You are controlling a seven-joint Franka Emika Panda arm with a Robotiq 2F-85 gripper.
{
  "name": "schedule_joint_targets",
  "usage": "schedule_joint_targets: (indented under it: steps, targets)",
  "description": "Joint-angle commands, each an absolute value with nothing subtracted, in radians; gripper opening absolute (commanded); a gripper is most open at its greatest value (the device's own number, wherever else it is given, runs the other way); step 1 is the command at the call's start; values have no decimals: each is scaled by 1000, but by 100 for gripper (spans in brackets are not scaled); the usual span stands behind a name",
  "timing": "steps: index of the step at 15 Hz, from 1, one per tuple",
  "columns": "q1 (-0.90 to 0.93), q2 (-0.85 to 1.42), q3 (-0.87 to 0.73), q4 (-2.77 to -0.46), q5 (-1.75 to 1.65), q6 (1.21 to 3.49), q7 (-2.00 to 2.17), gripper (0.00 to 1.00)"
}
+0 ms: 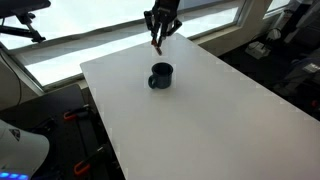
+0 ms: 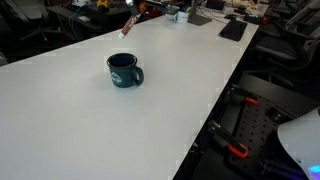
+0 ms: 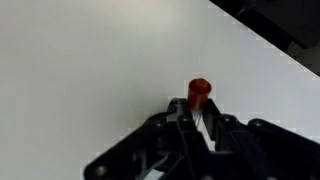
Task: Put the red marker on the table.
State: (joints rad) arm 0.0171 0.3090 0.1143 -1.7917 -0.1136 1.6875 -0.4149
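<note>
End effector [image 3: 197, 113]: closest thing in the wrist view, dark fingers clenched tight on the red marker [image 3: 199, 91], which pokes out toward 12 o'clock
Red marker [image 1: 156, 43]: not lying down yet, it hangs tilted from the end effector [image 1: 160, 26] over the far end of the worktop [image 1: 220, 110]; the tip doesn't touch
Mug [image 1: 161, 75]: dark, upright, handle showing, sits on the worktop well apart from the red marker, roughly 6 o'clock of it
Worktop: white and smooth, fills most of the wrist view
</note>
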Motion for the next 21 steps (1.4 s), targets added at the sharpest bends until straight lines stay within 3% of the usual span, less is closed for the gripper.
schedule_joint_targets:
  steps: [1,10,21]
  targets:
    - [17,166,73,-1900,-127,1640,-278,5]
    - [-8,250,-19,-2044,-180,1759,-55,5]
    - [40,645,-26,-1762,-273,1830,23,5]
